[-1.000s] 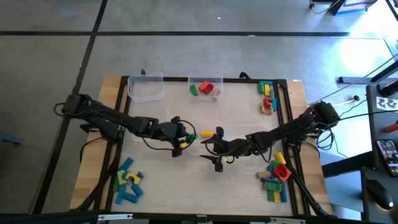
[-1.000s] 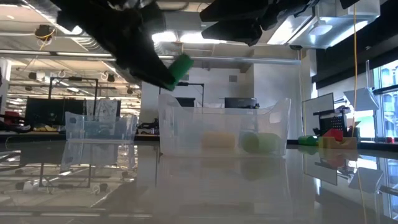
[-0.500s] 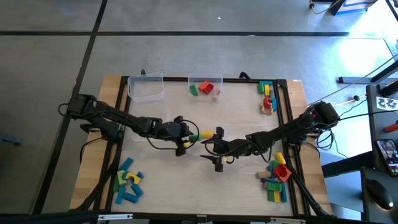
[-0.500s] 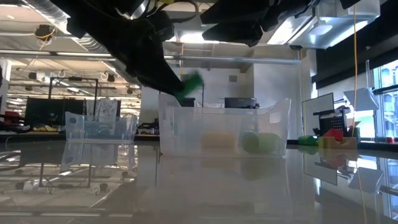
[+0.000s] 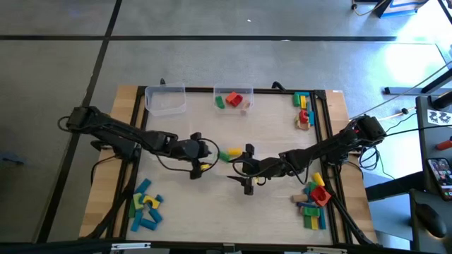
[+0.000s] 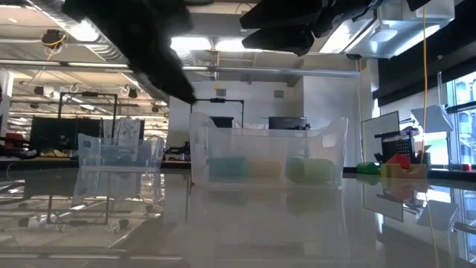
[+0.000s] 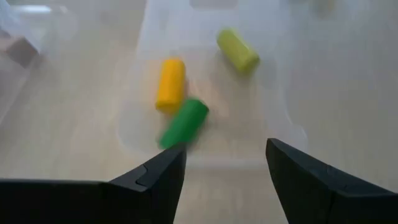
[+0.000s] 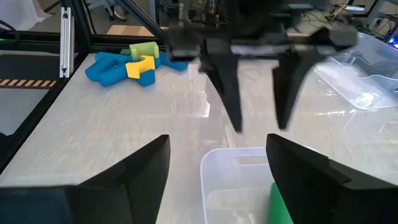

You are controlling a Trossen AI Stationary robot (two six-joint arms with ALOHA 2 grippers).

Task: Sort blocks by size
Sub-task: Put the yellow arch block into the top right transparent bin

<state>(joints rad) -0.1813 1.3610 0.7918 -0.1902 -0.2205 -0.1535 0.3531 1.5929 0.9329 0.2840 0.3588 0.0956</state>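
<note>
Three blocks (image 7: 181, 123) lie in the middle tub (image 7: 205, 81); the left gripper (image 7: 225, 163) hangs spread and empty above. Right gripper (image 8: 217, 180) spread too. Piles (image 5: 146, 206) at the table's corners remain unsorted.

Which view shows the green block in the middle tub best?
Left wrist view: the green block lies in plain sight inside the clear tub, beside a yellow block. High view shows it small but clear. Low view shows it through the tub wall. Right wrist view catches just an edge.
</note>
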